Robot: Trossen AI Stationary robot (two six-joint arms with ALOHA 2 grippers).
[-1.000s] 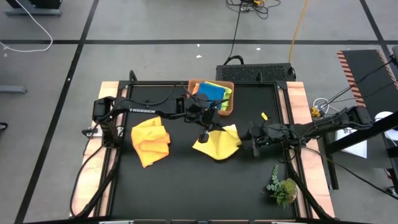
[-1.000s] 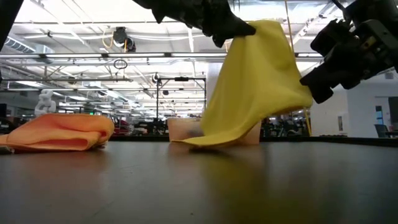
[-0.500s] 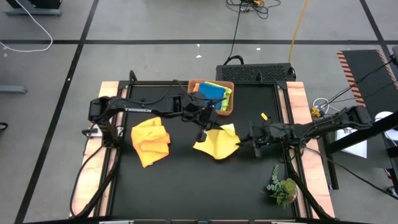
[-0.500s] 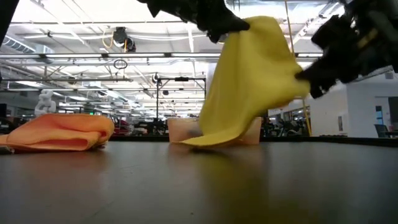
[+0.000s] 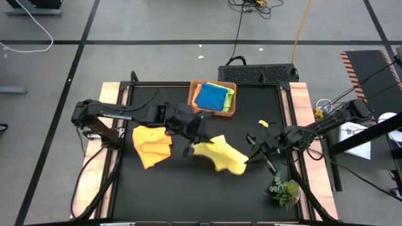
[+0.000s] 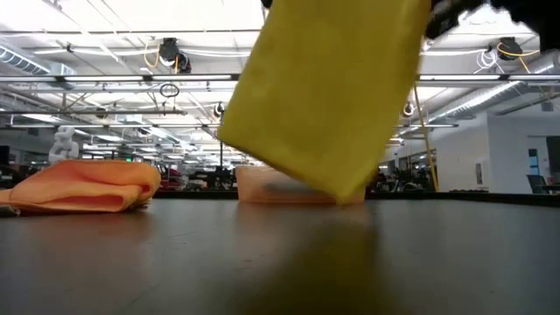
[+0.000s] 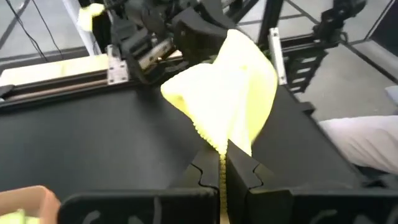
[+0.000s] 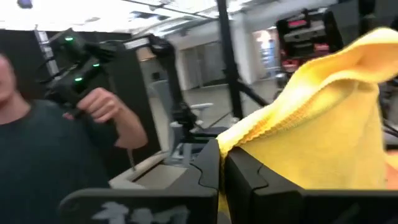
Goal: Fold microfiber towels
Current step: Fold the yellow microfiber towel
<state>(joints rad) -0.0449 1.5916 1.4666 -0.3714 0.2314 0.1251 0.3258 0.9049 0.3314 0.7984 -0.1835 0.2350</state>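
A yellow microfiber towel (image 5: 220,155) hangs spread between my two grippers over the middle of the table; in the low view the towel (image 6: 328,96) is a broad sheet with its lowest corner just above the tabletop. My left gripper (image 5: 190,143) is shut on its left end and my right gripper (image 5: 251,155) on its right end. An orange towel (image 5: 151,143) lies crumpled on the table at the left. Blue and lime green towels (image 5: 212,96) lie in the brown tray (image 5: 231,108) at the far edge. My left gripper pinches the yellow towel's stitched edge (image 7: 219,155) between its two fingers, coming from the table's left and slanting down. The cloth fans out beyond the fingers toward the other arm, lifted off the table. My right gripper pinches the towel's edge (image 8: 231,144) between its two fingers, coming about level from the table's right. The cloth rises and drapes beyond the fingers; one layer or several, I cannot tell.
A small green plant sprig (image 5: 286,188) lies at the near right corner. A small yellow scrap (image 5: 264,123) is on my right arm. A person (image 8: 43,137) stands beyond the table in the right wrist view. Bare black tabletop (image 5: 188,194) stretches along the near edge.
My right gripper has taken hold of the yellow towel's right end and tipped upward. Both grippers have risen and moved toward the near edge, the left also toward the table's left. The towel's lower part, which lay on the table, is lifted and spread between them.
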